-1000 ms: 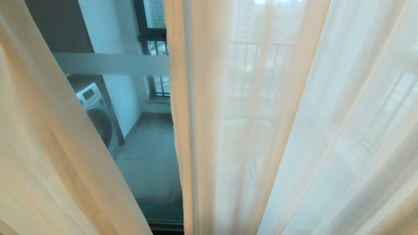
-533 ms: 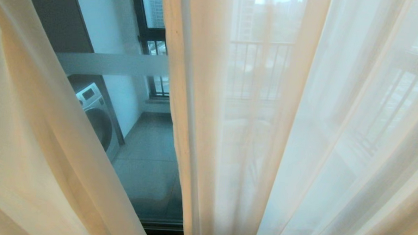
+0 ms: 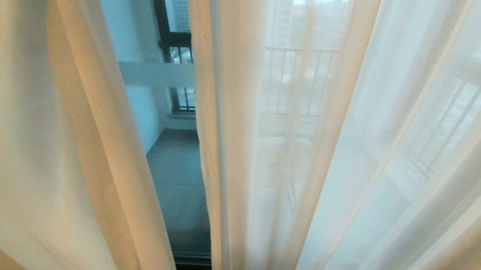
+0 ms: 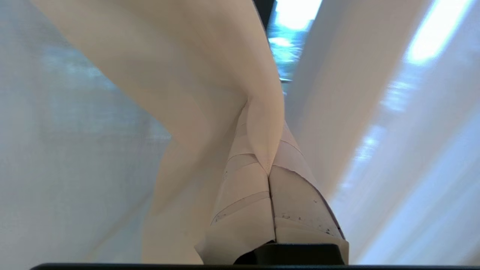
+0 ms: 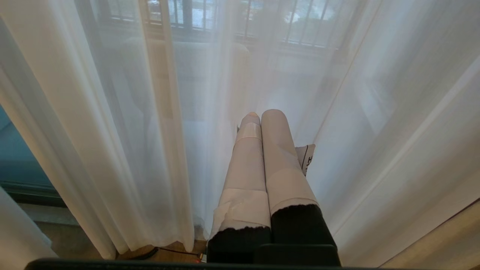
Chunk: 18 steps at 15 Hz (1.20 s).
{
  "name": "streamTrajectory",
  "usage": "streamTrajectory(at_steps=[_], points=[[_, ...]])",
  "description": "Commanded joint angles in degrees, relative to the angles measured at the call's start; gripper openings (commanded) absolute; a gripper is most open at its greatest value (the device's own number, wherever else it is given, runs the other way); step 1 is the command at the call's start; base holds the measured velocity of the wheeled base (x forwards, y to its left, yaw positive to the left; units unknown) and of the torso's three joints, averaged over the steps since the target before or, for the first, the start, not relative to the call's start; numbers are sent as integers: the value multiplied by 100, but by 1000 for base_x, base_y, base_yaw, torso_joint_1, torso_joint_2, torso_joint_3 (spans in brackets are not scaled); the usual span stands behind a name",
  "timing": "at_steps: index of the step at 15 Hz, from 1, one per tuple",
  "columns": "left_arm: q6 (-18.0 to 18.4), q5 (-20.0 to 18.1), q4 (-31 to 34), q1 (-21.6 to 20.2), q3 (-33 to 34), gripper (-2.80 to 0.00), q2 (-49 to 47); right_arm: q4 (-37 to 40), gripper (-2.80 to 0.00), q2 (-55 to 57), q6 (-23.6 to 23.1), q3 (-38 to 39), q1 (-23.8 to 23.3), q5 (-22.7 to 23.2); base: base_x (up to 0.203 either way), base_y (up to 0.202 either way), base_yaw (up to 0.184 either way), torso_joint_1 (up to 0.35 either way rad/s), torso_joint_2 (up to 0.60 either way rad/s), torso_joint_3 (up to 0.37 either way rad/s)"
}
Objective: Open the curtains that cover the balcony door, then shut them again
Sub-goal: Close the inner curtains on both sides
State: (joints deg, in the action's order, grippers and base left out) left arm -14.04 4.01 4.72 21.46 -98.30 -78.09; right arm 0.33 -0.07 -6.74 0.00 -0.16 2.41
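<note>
- Curtains fill the head view: a left sheer panel from 9 to 7 o'clock, a right one from 12 to 4. Between them, a narrow gap at centre-left shows the balcony door glass with its frosted band. Neither arm appears.
- Left wrist view: the left gripper is clamped on a fold of curtain hem. The cloth looks light, soft and slippery; a bunched edge is probably the best hold.
- Right wrist view: the right gripper is closed and empty, near the right panel.
</note>
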Motion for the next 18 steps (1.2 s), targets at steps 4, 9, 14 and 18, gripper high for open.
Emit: streamTrajectory(at_steps=[4,9,14,18], points=[[226,9,-428,1496,-819,-280,-1333,2,-280,7,-3,0,2,5,0,0,0,0,0,0],[757,-47,-747,2705,-1596,-280,-2740,2,-280,7,-3,0,-2,5,0,0,0,0,0,0],[846,-68,-1004,3231,-1630,-280,-3421,2,-280,7,-3,0,-2,5,0,0,0,0,0,0],[841,-34,-1017,3199,-1630,-280,-3494,2,-280,7,-3,0,2,5,0,0,0,0,0,0]])
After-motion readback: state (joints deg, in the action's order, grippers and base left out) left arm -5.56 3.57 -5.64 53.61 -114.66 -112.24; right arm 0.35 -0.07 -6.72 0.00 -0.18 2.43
